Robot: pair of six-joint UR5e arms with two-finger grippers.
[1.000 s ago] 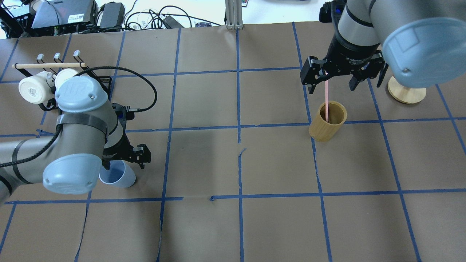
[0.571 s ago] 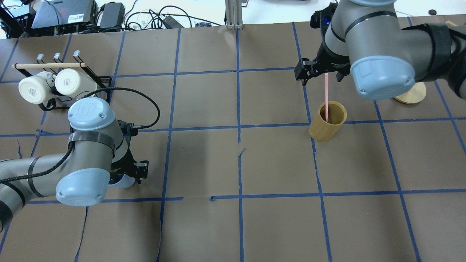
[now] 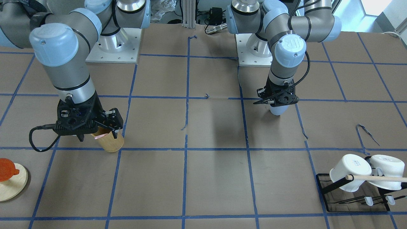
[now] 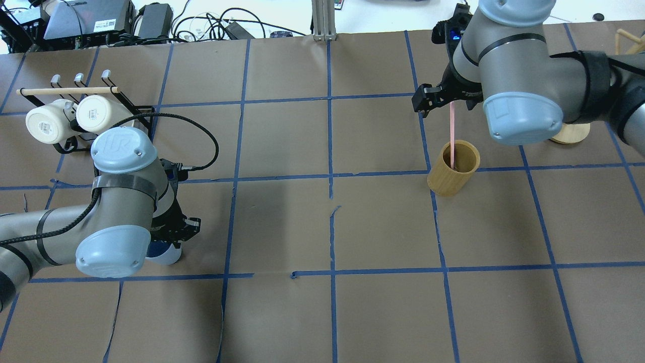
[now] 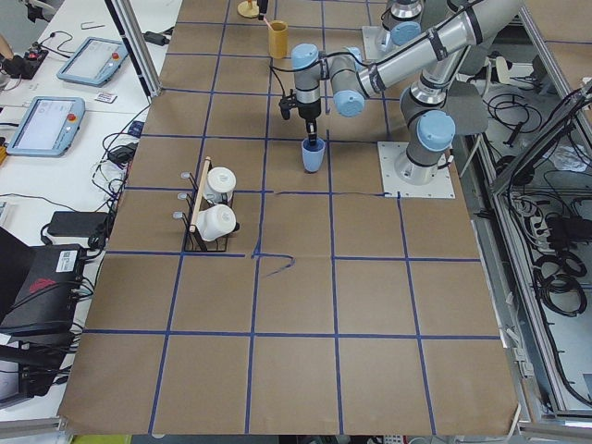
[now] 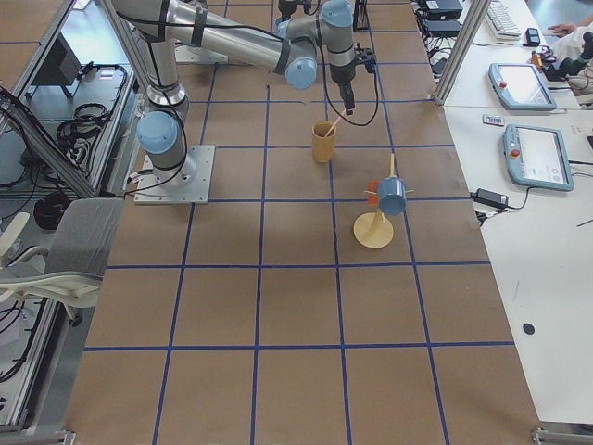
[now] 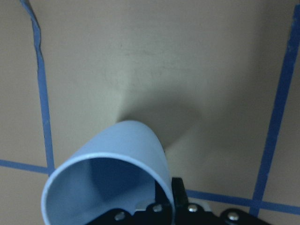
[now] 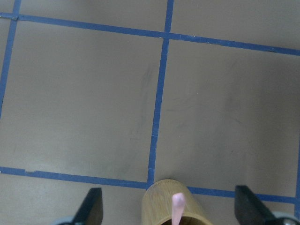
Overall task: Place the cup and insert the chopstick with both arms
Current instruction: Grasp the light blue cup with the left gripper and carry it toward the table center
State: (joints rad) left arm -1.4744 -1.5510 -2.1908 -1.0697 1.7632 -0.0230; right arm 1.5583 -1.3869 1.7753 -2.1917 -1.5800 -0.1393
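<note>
The light-blue cup (image 3: pixel 278 110) stands near upright under my left gripper (image 3: pixel 276 102), which is shut on its rim. In the left wrist view the cup (image 7: pixel 119 154) fills the lower frame, mouth toward the camera. In the overhead view only part of the cup (image 4: pixel 165 256) shows below my left gripper (image 4: pixel 171 241). The pale-pink chopstick (image 4: pixel 452 133) stands leaning in the tan bamboo cylinder (image 4: pixel 453 175). My right gripper (image 4: pixel 444 99) is open above the chopstick's top end. Its fingers (image 8: pixel 93 206) stand wide apart on either side of the chopstick (image 8: pixel 177 208), not touching it.
A black rack (image 4: pixel 70 132) with two white mugs and a long wooden rod stands at the far left. A round wooden stand (image 3: pixel 11 182) with an orange piece sits beside the right arm. Blue tape lines grid the brown table.
My left arm has closed its gripper on the cup's rim and now covers most of it. My right arm's wrist has swung round and the open gripper has come down toward the chopstick, which stays in the cylinder.
</note>
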